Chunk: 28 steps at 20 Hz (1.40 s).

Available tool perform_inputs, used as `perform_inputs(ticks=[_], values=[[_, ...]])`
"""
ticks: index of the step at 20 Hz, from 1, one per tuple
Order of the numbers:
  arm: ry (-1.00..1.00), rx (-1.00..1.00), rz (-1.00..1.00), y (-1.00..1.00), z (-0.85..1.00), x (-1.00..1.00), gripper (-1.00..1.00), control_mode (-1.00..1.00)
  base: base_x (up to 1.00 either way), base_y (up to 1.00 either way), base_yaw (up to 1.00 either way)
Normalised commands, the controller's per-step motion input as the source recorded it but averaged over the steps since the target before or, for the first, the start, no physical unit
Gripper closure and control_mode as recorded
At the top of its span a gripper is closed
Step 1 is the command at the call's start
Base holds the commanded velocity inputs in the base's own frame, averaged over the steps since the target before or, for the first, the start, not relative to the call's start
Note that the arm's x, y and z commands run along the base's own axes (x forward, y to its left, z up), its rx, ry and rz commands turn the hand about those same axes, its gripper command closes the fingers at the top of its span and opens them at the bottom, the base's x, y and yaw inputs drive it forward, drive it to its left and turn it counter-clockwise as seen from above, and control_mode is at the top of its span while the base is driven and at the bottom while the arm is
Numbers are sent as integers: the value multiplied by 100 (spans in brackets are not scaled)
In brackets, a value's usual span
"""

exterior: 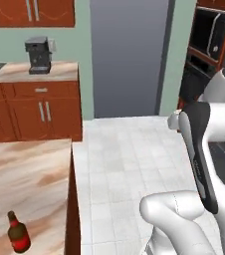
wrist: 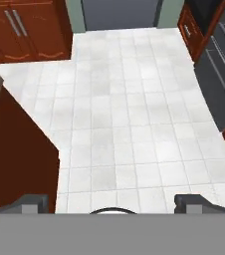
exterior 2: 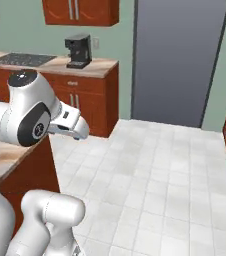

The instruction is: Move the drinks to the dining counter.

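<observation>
A small dark brown bottle [exterior: 18, 233] with a red label stands upright on a beige-brown marbled top [exterior: 30, 174] with a red-brown wood side, which looks like the dining counter. Its corner also appears in the hand view [wrist: 15, 149]. The carton is out of view. My gripper [wrist: 112, 204] hangs over the white tiled floor, to the right of that counter and well away from the bottle. It is open, its two dark fingertips [wrist: 35, 203] far apart with nothing between them. The arm's white hand [exterior 2: 71, 125] reaches out beyond the counter's edge.
A black coffee machine [exterior: 38, 55] sits on the back counter [exterior: 59, 72] above red-brown cabinets, with a dark cooktop [exterior 2: 22, 59] further left. A tall grey panel [exterior: 129, 55] fills the back wall. Dark ovens [wrist: 219, 74] stand on the right. White floor tiles [wrist: 124, 124] lie between.
</observation>
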Motion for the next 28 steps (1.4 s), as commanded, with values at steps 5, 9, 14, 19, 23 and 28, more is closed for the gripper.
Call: perform_inputs(ticks=[5, 9, 14, 19, 23, 28], values=[[0, 0, 0, 0, 0, 0, -100, 100, 0, 0, -100], [0, 0, 0, 0, 0, 0, -100, 100, 0, 0, -100], [0, 0, 0, 0, 0, 0, -100, 100, 0, 0, -100], [0, 0, 0, 0, 0, 0, -100, 100, 61, 65, -74], [0, 0, 0, 0, 0, 0, -100, 100, 100, 97, -42], [0, 0, 0, 0, 0, 0, -100, 100, 100, 100, -41]])
